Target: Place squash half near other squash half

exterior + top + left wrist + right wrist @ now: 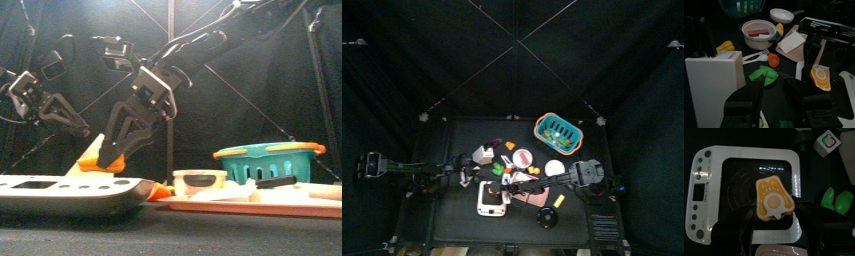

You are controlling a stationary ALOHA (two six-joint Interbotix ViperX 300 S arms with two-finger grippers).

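One squash half (771, 198), orange with its cut face up, sits over the black platform of the white scale (704, 183). My right gripper (774, 216) is closed on the squash half's near end, a jaw on either side. In the front view the squash half (91, 158) shows just above the scale (67, 192), between the right gripper's fingers (131, 135). My left gripper (774, 94) hangs open and empty left of the scale, over a green pepper (765, 75). I cannot make out the other squash half for certain.
A teal basket (560, 130) stands at the back right. A white pot (759, 31), a white bowl (782, 14), a small round orange piece (773, 60), a fork and a white block (714, 75) crowd the middle. A board (254, 206) with food lies right of the scale.
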